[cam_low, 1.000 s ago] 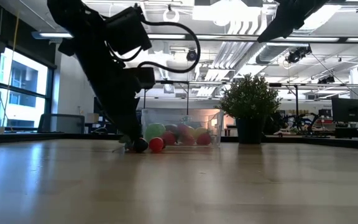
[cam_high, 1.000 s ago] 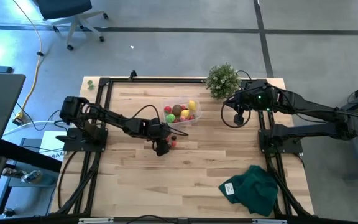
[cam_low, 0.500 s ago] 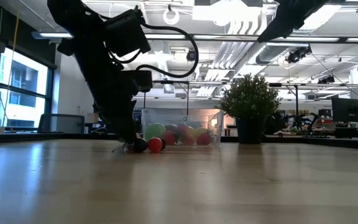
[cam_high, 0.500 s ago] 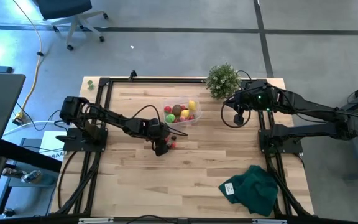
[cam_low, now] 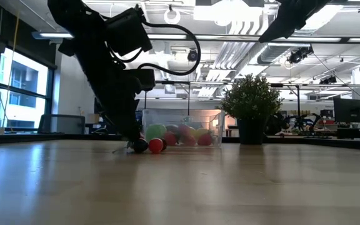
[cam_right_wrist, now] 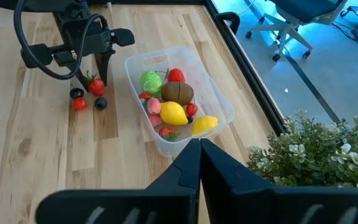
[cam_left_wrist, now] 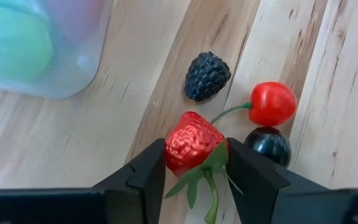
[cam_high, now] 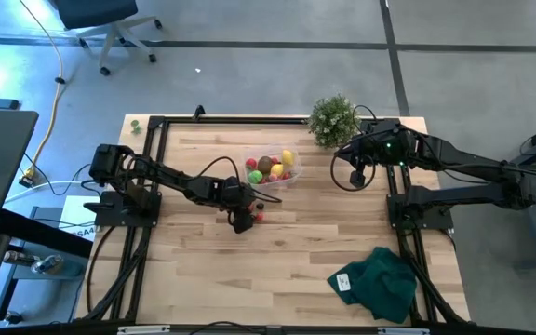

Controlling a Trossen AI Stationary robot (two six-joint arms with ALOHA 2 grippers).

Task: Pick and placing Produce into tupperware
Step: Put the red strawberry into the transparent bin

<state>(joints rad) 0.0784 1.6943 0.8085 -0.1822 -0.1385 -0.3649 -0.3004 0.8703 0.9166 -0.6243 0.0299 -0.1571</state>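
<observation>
Strawberry [cam_left_wrist: 193, 144] between left gripper [cam_left_wrist: 194, 163] jaws; unlabelled.

Bright ceiling lights [cam_low: 220, 11] glare in the low view, leaving the arm there a dark silhouette. The tabletop [cam_high: 287, 251] is evenly lit from above, with faint shadows. The container corner [cam_left_wrist: 36, 50] is blurred in the left wrist view.

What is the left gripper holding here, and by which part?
The left gripper has its fingers against the two sides of the red strawberry's body, down on the table; the leafy stem sticks out free.
</observation>
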